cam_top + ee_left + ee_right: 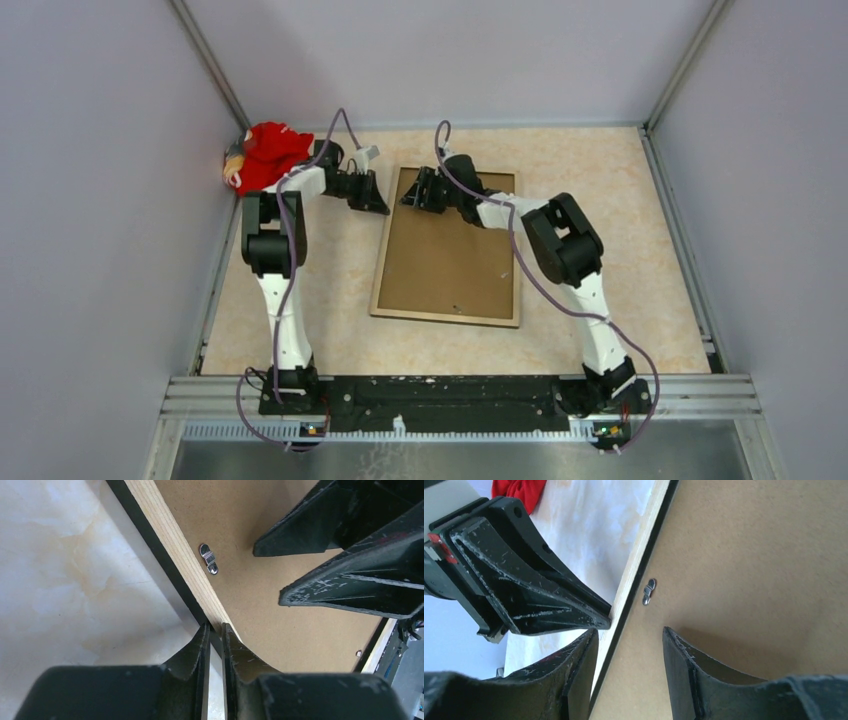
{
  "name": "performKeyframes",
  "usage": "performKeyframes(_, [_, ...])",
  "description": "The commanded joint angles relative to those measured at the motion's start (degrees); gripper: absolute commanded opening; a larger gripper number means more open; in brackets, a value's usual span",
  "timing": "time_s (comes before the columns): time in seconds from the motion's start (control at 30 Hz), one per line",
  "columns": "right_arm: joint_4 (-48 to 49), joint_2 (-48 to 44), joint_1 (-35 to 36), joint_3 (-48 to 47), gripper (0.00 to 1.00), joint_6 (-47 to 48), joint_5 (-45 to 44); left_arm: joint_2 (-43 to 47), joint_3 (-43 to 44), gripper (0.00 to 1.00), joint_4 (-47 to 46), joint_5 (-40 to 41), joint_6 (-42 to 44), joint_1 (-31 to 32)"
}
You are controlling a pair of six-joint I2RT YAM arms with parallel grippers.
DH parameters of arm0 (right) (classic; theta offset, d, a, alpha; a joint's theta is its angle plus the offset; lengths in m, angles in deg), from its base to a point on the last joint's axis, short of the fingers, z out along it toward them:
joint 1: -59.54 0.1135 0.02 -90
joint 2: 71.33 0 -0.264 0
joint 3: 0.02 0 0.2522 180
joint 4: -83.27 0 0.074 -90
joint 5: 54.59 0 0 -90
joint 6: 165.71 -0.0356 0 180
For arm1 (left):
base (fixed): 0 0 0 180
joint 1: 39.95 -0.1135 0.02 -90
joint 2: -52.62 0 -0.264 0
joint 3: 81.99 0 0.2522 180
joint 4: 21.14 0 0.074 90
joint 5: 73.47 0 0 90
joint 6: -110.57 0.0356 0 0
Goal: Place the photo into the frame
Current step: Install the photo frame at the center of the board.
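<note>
Pale marbled worktop (pixel 620 200) carries the frame (pixel 445 318) face down, tan back up, brown backing board (pixel 450 260) seated in it, its long axis running away from the arm bases. The photo shows in no view. Both arms work the far-left corner. The left fingers (pixel 195 655) are drawn nearly together, tips at the left rim; whether they pinch it I cannot tell. The right fingers (pixel 684 670) stand open and empty, over the board inside that rim, a small metal clip (pixel 649 591) just ahead of them.
</note>
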Motion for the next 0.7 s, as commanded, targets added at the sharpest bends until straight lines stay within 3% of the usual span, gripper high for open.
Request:
performKeyframes(0.0, [0.4,3.1,-0.2,-4.6,0.49,-1.6,2.9,0.5,-3.2,0.17,-1.0,-0.3,0.1,0.6])
performKeyframes(0.67, [-4.3,7.9,0.7,-10.8,0.48,-2.5,2.9,1.5,-5.1,0.16,-1.3,-0.5,0.7,0.6])
